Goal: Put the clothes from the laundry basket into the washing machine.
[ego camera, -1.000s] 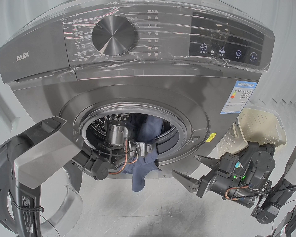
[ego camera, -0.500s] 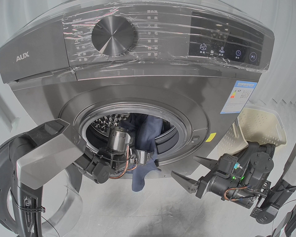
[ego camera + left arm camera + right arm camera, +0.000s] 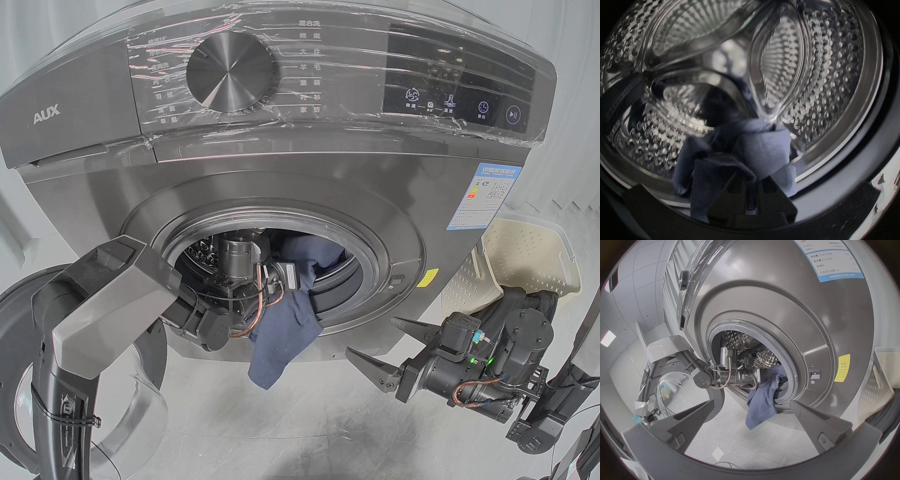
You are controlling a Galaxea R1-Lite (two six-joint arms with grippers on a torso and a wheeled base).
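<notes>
While the left tool clenches the blue garment at the washing machine drum mouth, its tail hangs outside over the rim. Push deep before releasing, I'd say. The right tool hangs open, empty.

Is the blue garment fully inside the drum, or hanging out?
The blue garment is half in: the left hand grips its top in the drum mouth; the rest drapes out over the door rim.
</notes>
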